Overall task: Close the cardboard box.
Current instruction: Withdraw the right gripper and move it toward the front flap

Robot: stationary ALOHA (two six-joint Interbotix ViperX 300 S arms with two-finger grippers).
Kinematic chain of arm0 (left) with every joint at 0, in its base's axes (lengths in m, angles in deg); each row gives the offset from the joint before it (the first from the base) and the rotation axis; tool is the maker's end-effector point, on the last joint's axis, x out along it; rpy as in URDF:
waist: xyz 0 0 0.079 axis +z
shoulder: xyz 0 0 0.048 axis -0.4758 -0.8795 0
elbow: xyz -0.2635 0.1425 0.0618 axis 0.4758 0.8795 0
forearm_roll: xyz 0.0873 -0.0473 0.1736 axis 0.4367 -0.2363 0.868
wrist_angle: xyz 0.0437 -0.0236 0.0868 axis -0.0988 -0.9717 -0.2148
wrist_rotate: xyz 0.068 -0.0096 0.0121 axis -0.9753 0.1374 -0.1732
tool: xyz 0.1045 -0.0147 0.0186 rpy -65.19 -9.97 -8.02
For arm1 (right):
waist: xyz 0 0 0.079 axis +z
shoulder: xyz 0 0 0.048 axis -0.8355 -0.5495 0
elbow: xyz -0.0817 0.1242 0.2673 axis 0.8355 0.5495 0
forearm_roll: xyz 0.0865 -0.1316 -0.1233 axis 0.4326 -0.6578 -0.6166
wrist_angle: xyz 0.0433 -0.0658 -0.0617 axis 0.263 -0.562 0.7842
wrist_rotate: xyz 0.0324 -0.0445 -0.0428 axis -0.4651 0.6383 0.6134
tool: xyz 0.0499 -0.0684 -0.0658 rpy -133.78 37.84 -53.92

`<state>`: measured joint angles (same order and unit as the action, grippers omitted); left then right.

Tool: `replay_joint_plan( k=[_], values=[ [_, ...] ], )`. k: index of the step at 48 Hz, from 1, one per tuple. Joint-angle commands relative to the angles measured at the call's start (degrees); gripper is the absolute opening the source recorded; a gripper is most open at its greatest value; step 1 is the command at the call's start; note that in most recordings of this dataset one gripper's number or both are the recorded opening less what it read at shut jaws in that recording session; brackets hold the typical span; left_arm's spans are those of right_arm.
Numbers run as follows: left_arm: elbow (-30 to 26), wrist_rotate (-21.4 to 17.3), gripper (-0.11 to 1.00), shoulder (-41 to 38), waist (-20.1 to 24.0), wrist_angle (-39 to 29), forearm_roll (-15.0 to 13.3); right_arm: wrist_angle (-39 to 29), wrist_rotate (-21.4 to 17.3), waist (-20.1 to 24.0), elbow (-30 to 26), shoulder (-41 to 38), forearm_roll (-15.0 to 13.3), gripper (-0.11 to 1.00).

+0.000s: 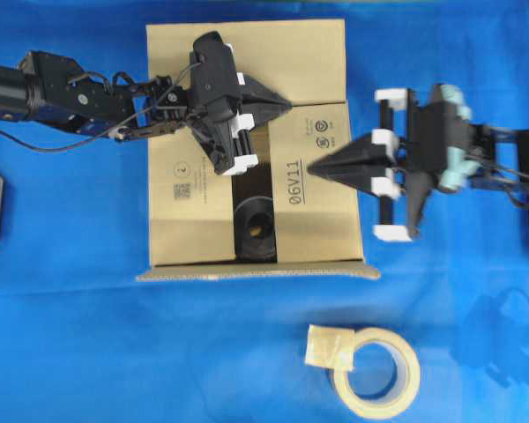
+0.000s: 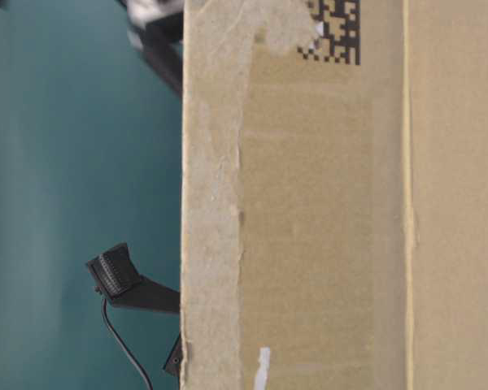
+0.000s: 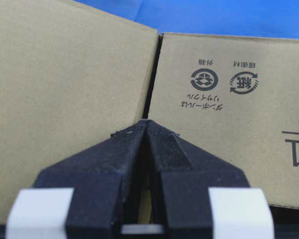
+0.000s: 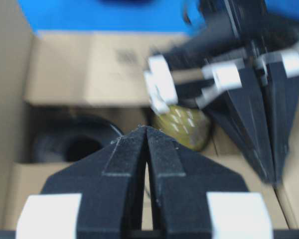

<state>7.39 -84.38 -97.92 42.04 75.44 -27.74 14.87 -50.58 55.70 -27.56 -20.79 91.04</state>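
The cardboard box point(image 1: 326, 62) fills the middle of the overhead view. Its far flap lies folded in. The left flap point(image 1: 185, 185) and the right flap point(image 1: 322, 194), printed 06V11, are down, with a dark gap between them. The near flap point(image 1: 256, 271) stands up, edge on. My left gripper point(image 1: 288, 106) is shut and empty, with its tips over the seam between the far flap point(image 3: 65, 84) and the right flap point(image 3: 229, 109). My right gripper point(image 1: 311, 167) is shut and empty over the middle of the right flap. In the right wrist view its tips point(image 4: 147, 128) point into the gap.
A black roll point(image 1: 254, 225) lies inside the box, and a yellowish object point(image 4: 182, 124) sits beside it. A roll of beige tape point(image 1: 376, 370) lies on the blue cloth in front of the box. The box wall point(image 2: 325, 203) fills most of the table-level view.
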Motion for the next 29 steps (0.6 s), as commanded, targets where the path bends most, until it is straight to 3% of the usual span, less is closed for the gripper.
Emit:
replay_joint_plan(
  k=[1, 15, 23, 29],
  values=[
    [-0.44, 0.18, 0.0, 0.62, -0.18, -0.09, -0.09, -0.88, -0.09, 2.29, -1.14, 4.66, 0.09, 0.0],
    [-0.44, 0.18, 0.0, 0.62, -0.18, -0.18, -0.09, -1.58, 0.09, 14.68, 0.88, 12.3, -0.18, 0.0],
    [-0.44, 0.18, 0.0, 0.62, 0.09, -0.26, -0.09, -2.02, 0.09, 20.13, 2.29, 10.99, -0.26, 0.0],
    [-0.44, 0.18, 0.0, 0.62, 0.09, -0.26, -0.09, -0.88, 0.09, 21.71, 3.87, 7.65, -0.18, 0.0]
  ],
)
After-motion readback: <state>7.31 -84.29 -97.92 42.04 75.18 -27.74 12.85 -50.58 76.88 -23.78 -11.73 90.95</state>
